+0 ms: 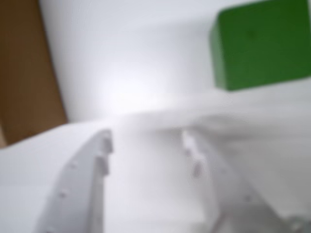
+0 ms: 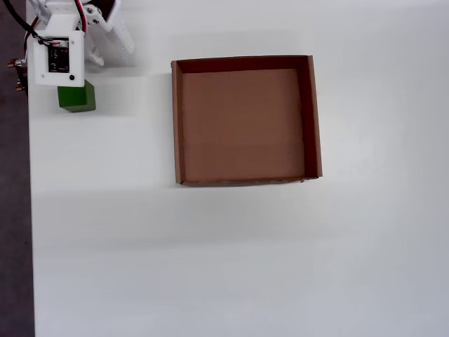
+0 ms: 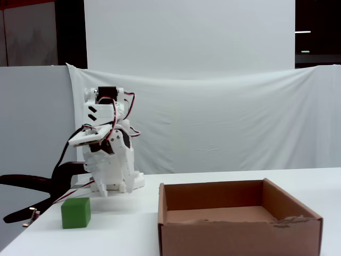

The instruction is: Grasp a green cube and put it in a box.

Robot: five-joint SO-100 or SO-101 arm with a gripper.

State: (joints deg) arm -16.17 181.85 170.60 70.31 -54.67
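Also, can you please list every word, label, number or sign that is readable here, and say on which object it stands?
None is readable: the green cube, the box and the white arm show no text. Any marks on the arm's small board are too small to read.

Overhead view looks straight down, the box (image 2: 244, 119) just above centre and the arm (image 2: 66, 42) at 10 o'clock; fixed view sits low at table level facing both across the table (image 3: 133, 224); wrist view, close and blurred, shares the green cube (image 1: 262, 43) at 2 o'clock.
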